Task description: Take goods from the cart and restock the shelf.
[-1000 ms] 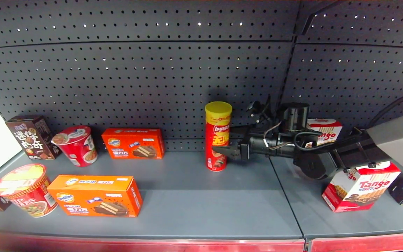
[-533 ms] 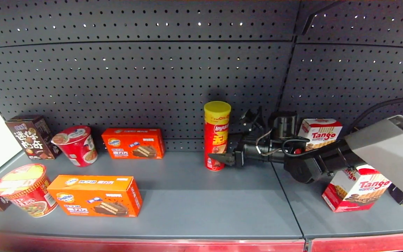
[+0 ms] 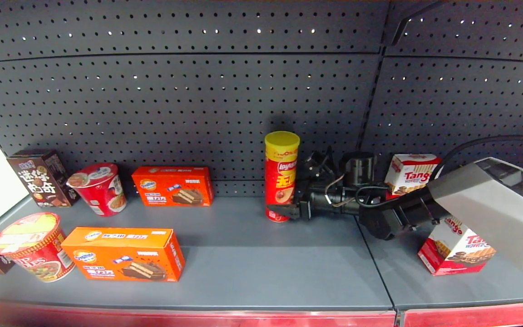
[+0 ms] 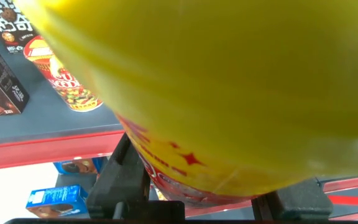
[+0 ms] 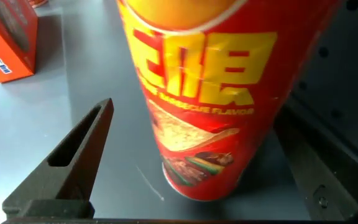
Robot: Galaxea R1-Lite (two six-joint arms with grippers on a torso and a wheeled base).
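A red chips can (image 3: pixel 281 175) with a yellow lid stands upright on the grey shelf (image 3: pixel 252 263) near the pegboard back. My right gripper (image 3: pixel 282 208) sits low around the can's base, open. In the right wrist view the can (image 5: pixel 197 93) stands between the fingers (image 5: pixel 79 149), with a gap on one side. My left gripper (image 4: pixel 197 193) is shut on a large yellow and red package (image 4: pixel 216 81), held in front of the shelf's red front edge.
On the shelf's left stand two orange wafer boxes (image 3: pixel 125 253), two red cup noodles (image 3: pixel 34 247) and dark boxes (image 3: pixel 41 177). At the right, red-and-white wafer boxes (image 3: pixel 413 172) lie close to my right arm. The shelf's middle front is bare.
My right gripper has slid down the can from its middle to its base, and the arm has come further left. The can shifted slightly left and stays upright.
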